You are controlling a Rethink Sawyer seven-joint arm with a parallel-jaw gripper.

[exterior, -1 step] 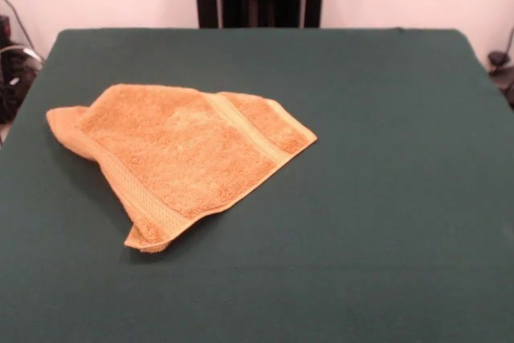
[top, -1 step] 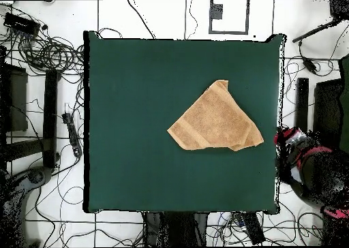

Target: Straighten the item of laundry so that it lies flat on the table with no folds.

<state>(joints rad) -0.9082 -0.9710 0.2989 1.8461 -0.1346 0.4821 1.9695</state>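
Nearest the camera in the front view, bare felt of the large rectangular table covered in dark green cloth (exterior, -1 step: 385, 263) is seen, and beyond it, left of centre, the small golden-orange terry-cloth towel (exterior, -1 step: 181, 158) is found lying folded over itself in an irregular, roughly triangular shape, with one woven border band running along its near-left edge and another across the right corner. No gripper is shown here, so the state of the jaws cannot be told. In the overhead view, the same towel (top, -1 step: 215, 121) is placed right of the table's (top, -1 step: 136, 88) centre, well inside its edges, and a red and black mass at the right edge is taken for the drawn-back arm. If only the top layer is pinched, the fold may merely be dragged; if both layers are caught, the towel may be bunched further or pulled toward the table's edge.
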